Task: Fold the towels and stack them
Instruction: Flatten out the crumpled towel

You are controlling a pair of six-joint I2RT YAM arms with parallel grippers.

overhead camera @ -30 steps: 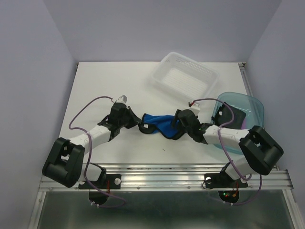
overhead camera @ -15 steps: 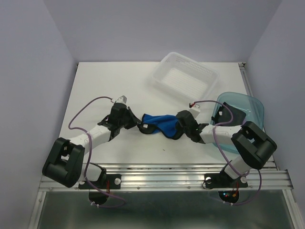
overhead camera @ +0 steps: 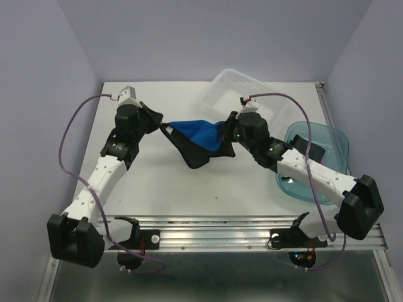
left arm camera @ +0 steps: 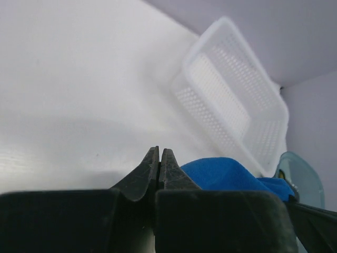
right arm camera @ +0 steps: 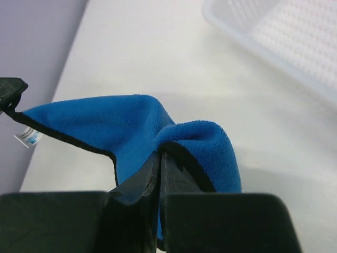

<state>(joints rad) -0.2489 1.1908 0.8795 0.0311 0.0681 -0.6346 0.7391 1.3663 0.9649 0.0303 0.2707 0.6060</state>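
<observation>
While its fingers press flat together on one dark-edged corner, the left tool (overhead camera: 162,126) holds the blue towel (overhead camera: 196,137) above the white surface (overhead camera: 157,182). The right tool (overhead camera: 228,133), likewise pinched shut, grips the opposite hem. Fleecy cloth sags between them in a pointed fold, with a small white label near the left corner. At one o'clock from the towel lies a white perforated plastic basket (overhead camera: 217,87). At four o'clock sits a translucent blue-green tray (overhead camera: 337,141), a dark folded cloth visible inside.
</observation>
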